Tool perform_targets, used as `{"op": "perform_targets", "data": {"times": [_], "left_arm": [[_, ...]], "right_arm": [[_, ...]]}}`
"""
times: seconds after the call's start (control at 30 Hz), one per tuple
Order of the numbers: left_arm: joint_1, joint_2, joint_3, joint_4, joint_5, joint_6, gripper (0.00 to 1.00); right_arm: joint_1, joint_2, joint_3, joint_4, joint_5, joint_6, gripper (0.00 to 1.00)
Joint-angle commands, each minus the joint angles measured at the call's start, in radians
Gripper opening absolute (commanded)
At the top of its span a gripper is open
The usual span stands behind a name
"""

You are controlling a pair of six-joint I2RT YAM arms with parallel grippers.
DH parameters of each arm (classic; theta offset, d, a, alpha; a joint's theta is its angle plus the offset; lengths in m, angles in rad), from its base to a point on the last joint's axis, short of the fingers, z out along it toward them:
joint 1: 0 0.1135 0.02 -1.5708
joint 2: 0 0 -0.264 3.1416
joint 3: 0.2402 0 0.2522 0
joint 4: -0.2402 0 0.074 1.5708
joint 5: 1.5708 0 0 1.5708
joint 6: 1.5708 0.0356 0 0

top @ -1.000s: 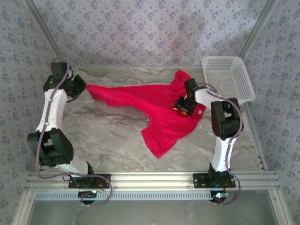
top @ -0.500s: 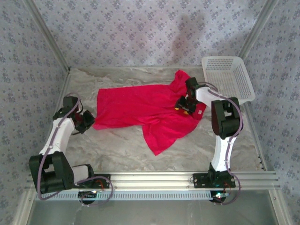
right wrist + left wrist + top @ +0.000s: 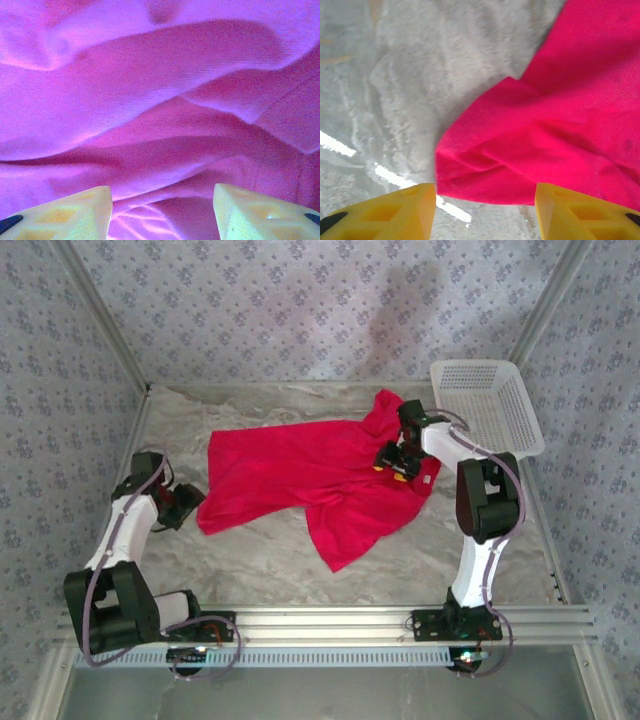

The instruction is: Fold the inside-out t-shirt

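The red t-shirt (image 3: 320, 475) lies crumpled across the marble-look table (image 3: 250, 555), running from about 9 o'clock through the centre to 2 o'clock, with a flap hanging down toward 6 o'clock. A white plastic basket (image 3: 500, 425) sits in the 2 o'clock corner, just beside the shirt's far right bunch. The right arm reaches over the shirt's right edge and covers part of it, so I cannot see that side fully. An aluminium rail (image 3: 330, 618) runs along the near edge at 6 o'clock, and patterned walls (image 3: 300, 300) close the cell on three sides.

The left gripper (image 3: 190, 498) sits low at 9 o'clock. In the left wrist view the left gripper (image 3: 485, 212) has its jaws spread wide with nothing between them, and the folded corner of the shirt (image 3: 545, 140) lies on the table just ahead, at 1 o'clock from it. The right gripper (image 3: 395, 462) rests on the cloth at 2 o'clock. In its wrist view the right gripper (image 3: 162, 212) has its jaws spread, pointing down at rumpled fabric (image 3: 160, 100).

A second ago the left arm was up near 10 o'clock, holding the shirt's edge pulled taut. It has since swung down to 9 o'clock and let go, leaving the left half of the shirt wider and flatter. The right arm has barely shifted.
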Motion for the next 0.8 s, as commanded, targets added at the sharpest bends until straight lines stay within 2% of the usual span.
{"op": "perform_targets", "data": {"times": [0.0,0.17,0.27,0.5,0.7,0.77], "left_arm": [[0.055,0.018,-0.022,-0.004,0.084,-0.030,0.55],[0.118,0.087,-0.069,0.113,0.232,-0.073,0.53],[0.124,0.128,-0.102,0.193,0.275,-0.104,0.51],[0.124,0.187,-0.098,0.215,0.209,-0.094,0.50],[0.124,0.218,-0.139,0.272,0.204,-0.103,0.49],[0.124,0.250,-0.158,0.305,0.216,-0.106,0.42]], "right_arm": [[0.017,-0.043,0.032,-0.050,-0.013,-0.024,0.58],[0.027,-0.074,0.009,-0.051,-0.024,-0.026,0.59],[0.028,-0.082,-0.003,-0.051,-0.029,-0.030,0.59],[0.029,-0.095,-0.004,-0.061,-0.037,-0.034,0.59],[0.027,-0.095,0.006,-0.063,-0.060,-0.029,0.59],[0.027,-0.101,0.005,-0.069,-0.067,-0.027,0.59]]}}
